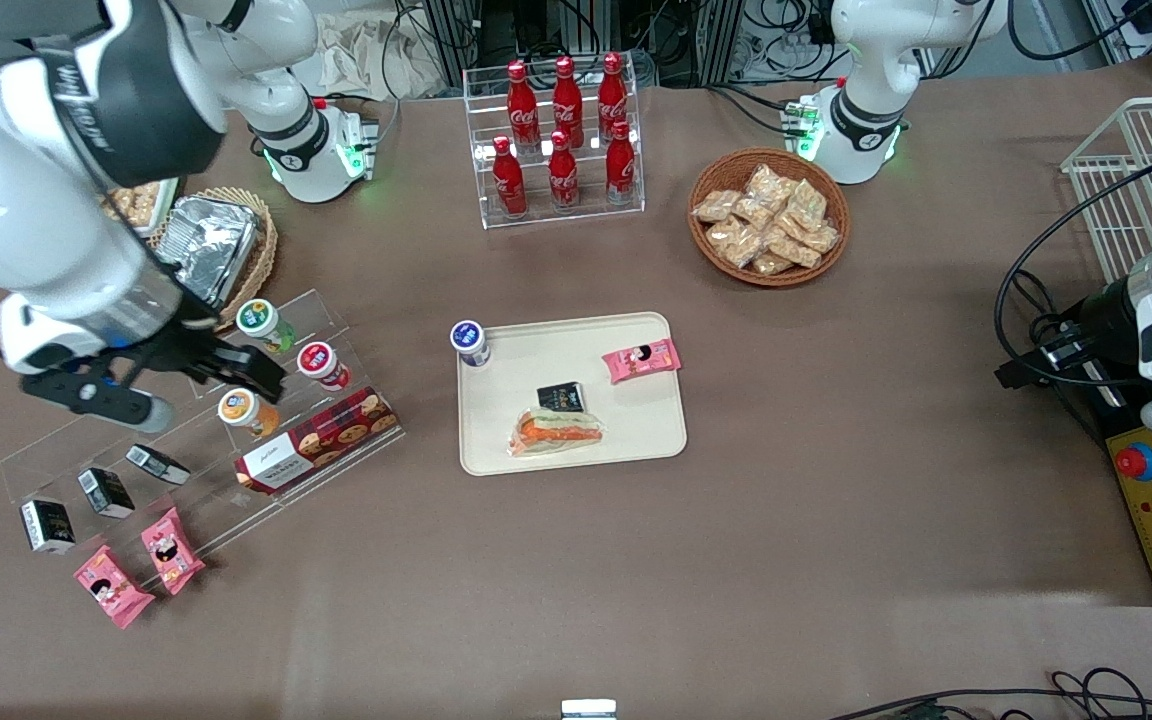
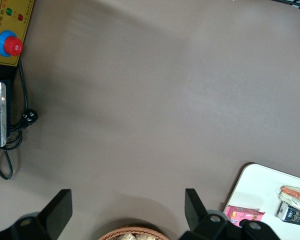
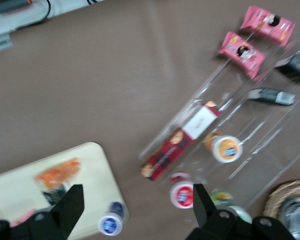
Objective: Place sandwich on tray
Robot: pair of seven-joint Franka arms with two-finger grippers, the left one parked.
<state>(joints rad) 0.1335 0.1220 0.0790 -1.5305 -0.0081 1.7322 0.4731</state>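
On the brown table, nearest to the front camera at the working arm's end, two pink snack packets (image 1: 134, 566) lie at the foot of a clear acrylic stepped display stand (image 1: 191, 440). On this stand there are small black packets (image 1: 103, 492), a long red box of cookies (image 1: 316, 440) and three small round cups with coloured lids (image 1: 281, 365).

The right arm's black two-finger gripper (image 1: 186, 375) hangs above this stand, over the cups. Its fingers (image 3: 70, 206) are spread apart and hold nothing; the wrist view shows table, stand, the tray's corner and the blue-lidded cup between them.

In the middle of the table lies the large flat cream-beige rectangular tray (image 1: 636, 425) with rounded corners. The triangular sandwich in clear plastic wrap (image 1: 556, 431), with orange-red and green filling, rests on the tray, on the half nearer to the camera and well apart from the gripper. A small black packet (image 1: 561, 397) lies just beside it, a little farther from the camera. A pink snack packet (image 1: 642, 360) lies farther still on the tray, and a small cup with a blue lid (image 1: 470, 342) stands at the tray's corner toward the working arm.

Farther away there is a foil container (image 1: 206, 245) in a wicker basket, a round wicker basket of wrapped snacks (image 1: 768, 217), and a clear rack of red cola bottles (image 1: 563, 140).
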